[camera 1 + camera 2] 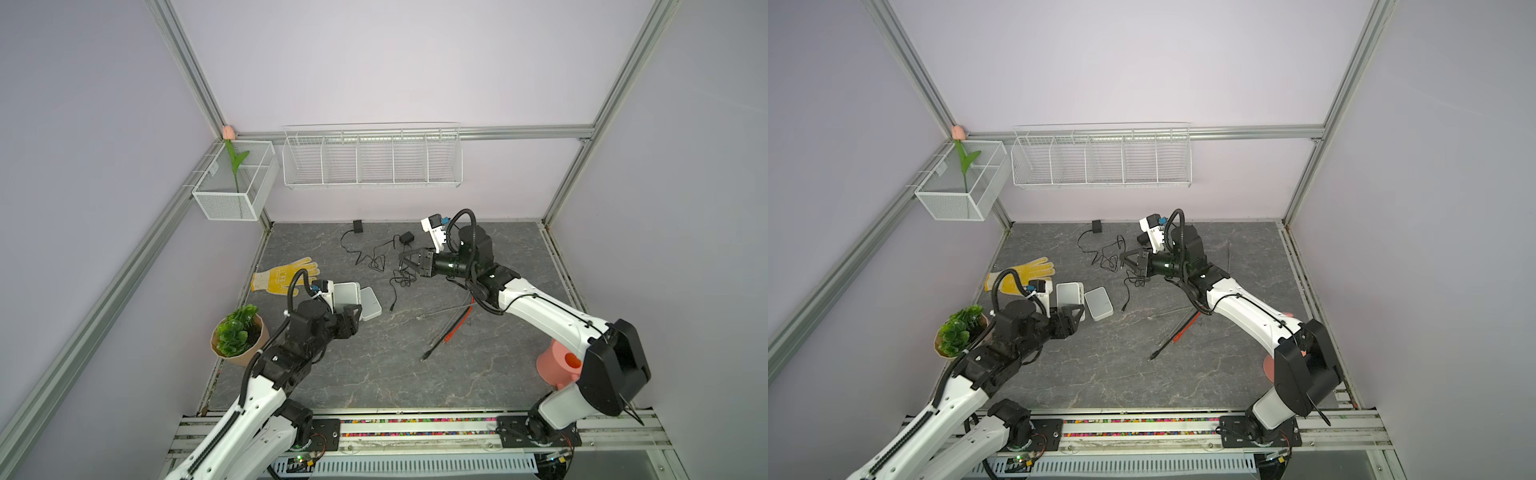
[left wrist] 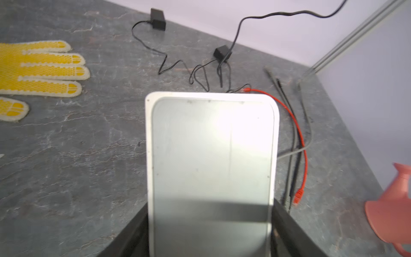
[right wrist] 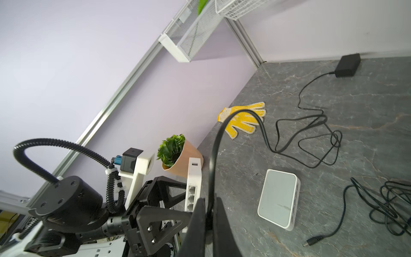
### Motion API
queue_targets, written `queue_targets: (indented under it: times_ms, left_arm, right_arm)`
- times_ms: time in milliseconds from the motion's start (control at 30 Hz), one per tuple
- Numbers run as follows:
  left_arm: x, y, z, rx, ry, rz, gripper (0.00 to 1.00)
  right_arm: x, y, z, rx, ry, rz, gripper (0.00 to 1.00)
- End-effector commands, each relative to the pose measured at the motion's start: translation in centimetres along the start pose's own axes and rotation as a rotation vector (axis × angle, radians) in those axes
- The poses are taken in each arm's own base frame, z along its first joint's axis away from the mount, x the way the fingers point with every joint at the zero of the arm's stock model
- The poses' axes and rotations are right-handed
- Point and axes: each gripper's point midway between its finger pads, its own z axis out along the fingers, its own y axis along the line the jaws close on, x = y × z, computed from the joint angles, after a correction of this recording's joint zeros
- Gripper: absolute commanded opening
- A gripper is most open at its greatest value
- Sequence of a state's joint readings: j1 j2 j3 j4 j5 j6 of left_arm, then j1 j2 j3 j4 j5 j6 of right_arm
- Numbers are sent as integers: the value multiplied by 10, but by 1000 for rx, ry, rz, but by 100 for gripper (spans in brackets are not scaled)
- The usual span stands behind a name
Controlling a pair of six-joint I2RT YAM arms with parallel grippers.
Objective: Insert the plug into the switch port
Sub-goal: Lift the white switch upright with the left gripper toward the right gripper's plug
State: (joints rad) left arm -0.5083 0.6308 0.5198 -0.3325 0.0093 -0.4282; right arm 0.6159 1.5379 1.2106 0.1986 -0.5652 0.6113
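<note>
Left claw (image 2: pixel 210 209) sits right at the lens, clamped on the long edges of a white switch (image 2: pixel 211 155) stood upright. Can't tell if it clears the grey marbled desk (image 2: pixel 66 166). Shell is smooth hard plastic with rounded corners and a flat matte face. Probably light but slick, so an edge grip near the middle looks right. Its port row (image 3: pixel 191 197) on the narrow side faces the right arm.

Right claw (image 3: pixel 210 201) is closed on a thin black cord (image 3: pixel 214 155) arching up out of the fingers. That cord's plug end is hidden. Cord looks rubbery and floppy, too limp for pushing. Better taken on the rigid plug body just behind the tip.

Next out, a second switch (image 3: pixel 279 198) lies flat just beside the held one. A loose barrel plug (image 3: pixel 311 241) lies near it on the desk, ungripped. Further on are a red patch cable (image 2: pixel 300 133), a knit yellow glove (image 1: pixel 286 276) and a leafy potted plant (image 1: pixel 239 332). Boxy black adapter (image 1: pixel 358 226) sits by the back wall, with a wire basket (image 1: pixel 372 183) on the wall above.
</note>
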Motion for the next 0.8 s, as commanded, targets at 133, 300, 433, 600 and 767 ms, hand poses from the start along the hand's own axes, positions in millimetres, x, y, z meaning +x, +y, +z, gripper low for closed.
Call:
queue_targets:
  times_ms: [133, 300, 433, 600, 767]
  left_arm:
    - [-4, -56, -36, 304, -243, 198, 0]
    - [3, -84, -39, 342, -251, 348, 0]
    - [7, -109, -35, 380, -260, 469, 0]
    - [0, -132, -45, 504, -410, 495, 0]
    - [-2, -142, -56, 592, -491, 493, 0]
  right_arm:
    - [19, 55, 4, -155, 64, -127, 7]
    - [26, 75, 15, -245, 85, -148, 7]
    - [26, 86, 16, -306, 94, -142, 7]
    - [36, 108, -4, -313, 81, -216, 7]
    - [57, 117, -26, -223, 67, -340, 7]
